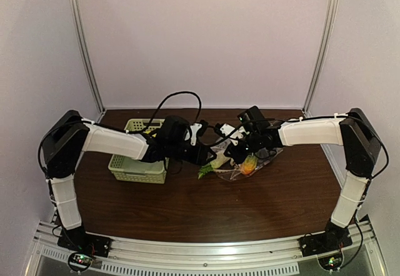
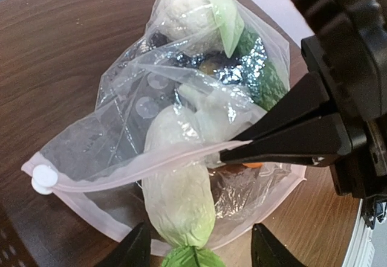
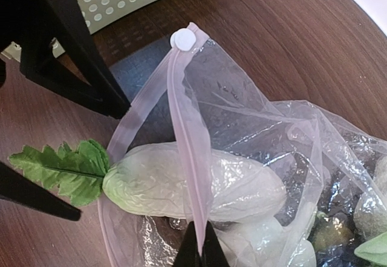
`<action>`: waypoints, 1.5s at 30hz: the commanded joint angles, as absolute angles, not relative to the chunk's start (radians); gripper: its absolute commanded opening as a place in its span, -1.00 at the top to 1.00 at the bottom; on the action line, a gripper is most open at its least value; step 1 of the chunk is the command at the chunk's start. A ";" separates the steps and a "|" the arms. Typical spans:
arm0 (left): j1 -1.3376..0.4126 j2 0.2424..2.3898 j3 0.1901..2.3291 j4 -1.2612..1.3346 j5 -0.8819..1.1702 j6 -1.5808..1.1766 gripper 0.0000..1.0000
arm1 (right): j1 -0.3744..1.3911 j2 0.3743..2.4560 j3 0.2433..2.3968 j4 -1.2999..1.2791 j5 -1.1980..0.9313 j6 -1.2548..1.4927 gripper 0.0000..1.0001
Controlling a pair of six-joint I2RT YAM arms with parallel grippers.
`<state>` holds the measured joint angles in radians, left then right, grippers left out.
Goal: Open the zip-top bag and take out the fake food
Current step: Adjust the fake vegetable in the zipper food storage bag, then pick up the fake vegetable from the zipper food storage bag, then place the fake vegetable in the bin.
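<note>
The likeliest slip was at the right fingers (image 3: 186,254), clenched on the thin pink zip strip (image 3: 187,146) alone. A tug on the white radish (image 3: 181,182), which that strip crossed, could pull it free or drag the whole zip-top bag (image 2: 121,140). The left fingers (image 2: 136,252) stood released, apart on either side of the radish's leafy end, seemingly touching nothing. The bag, mouth open, lay on the table (image 1: 206,207) just beside the pale green basket (image 1: 134,163).
</note>
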<state>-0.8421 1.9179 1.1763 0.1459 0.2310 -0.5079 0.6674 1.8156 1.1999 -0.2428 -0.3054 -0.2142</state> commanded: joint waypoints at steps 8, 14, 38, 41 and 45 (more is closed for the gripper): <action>-0.824 2.068 1.305 0.155 0.229 -0.503 -0.33 | 0.666 1.811 1.218 -0.259 -0.298 -0.217 1.00; -0.824 2.158 1.372 0.163 0.269 -0.489 -0.35 | 0.666 1.807 1.214 -0.258 -0.291 -0.218 1.00; -0.860 1.765 1.129 -0.141 0.322 -0.522 0.41 | 0.664 1.792 1.212 -0.259 -0.270 -0.232 1.00; -0.860 1.643 1.046 -0.222 0.273 -0.518 0.44 | 0.664 1.794 1.214 -0.260 -0.272 -0.232 1.00; -0.861 1.451 0.984 -0.305 0.110 -0.510 0.44 | 0.663 1.809 1.217 -0.265 -0.263 -0.236 1.00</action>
